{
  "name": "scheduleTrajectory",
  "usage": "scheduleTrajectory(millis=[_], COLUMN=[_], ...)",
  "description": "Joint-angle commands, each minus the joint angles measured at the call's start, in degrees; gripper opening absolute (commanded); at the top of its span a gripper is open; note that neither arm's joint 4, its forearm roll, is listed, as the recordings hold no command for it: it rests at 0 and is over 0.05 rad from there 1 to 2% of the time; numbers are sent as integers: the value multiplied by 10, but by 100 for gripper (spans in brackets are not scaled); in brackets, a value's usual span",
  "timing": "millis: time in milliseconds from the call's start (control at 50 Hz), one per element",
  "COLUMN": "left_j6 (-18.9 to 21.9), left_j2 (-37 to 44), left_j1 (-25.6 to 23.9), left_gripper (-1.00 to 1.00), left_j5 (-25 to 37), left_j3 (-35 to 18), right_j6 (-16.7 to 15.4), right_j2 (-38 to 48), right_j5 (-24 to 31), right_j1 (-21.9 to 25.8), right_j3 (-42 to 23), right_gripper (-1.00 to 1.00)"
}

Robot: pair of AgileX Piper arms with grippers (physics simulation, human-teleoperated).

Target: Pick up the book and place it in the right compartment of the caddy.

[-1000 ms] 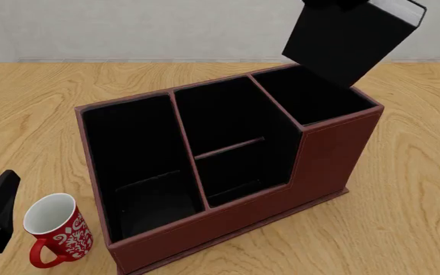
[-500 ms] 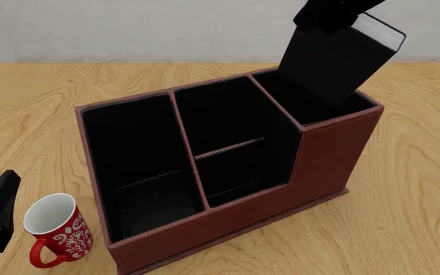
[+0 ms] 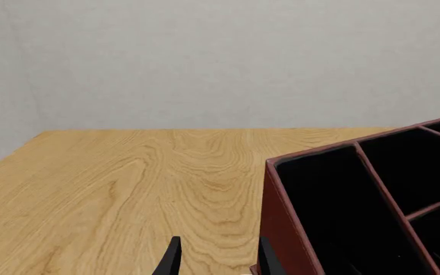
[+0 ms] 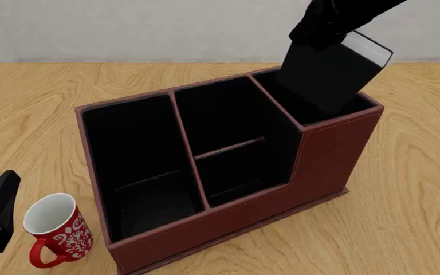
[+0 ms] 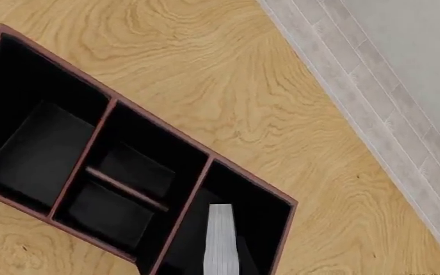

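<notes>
R fingers (image 4: 329, 35) clamped on book (image 4: 327, 74) top edge; book tilted, lower corner already inside right compartment (image 4: 315, 106) of caddy (image 4: 228, 223), upper part above rim. Advice: straighten book upright, lower slow, keep clear of divider & back wall, release only once seated. R arm reaches down from above-right. L fingers (image 3: 213, 259) spread, empty, low over worktop (image 3: 128, 183) beside caddy, near mug (image 4: 55, 235).

Front view: high on the arms' side, facing forward and down, taking in the whole caddy (image 4: 228, 172) and table (image 4: 36, 97).
Left wrist view: low and close above the table, facing level toward the back wall (image 3: 220, 57).
Right wrist view: overhead, facing steeply down.
Shared: the caddy's three black sections, whole only from front and right wrist.
</notes>
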Motion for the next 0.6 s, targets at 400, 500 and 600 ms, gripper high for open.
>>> scheduleTrajectory(millis=[400, 500, 600], left_j6=[0, 0, 0], left_j2=[0, 0, 0], left_j1=[0, 0, 0], left_gripper=[100, 100, 100], left_j5=[0, 0, 0], left_j3=[0, 0, 0], right_j6=[19, 21, 22], right_j2=[16, 19, 24], right_j5=[-47, -54, -62], right_j1=[-17, -18, -22], right_j3=[30, 36, 40], right_gripper=[-100, -100, -100])
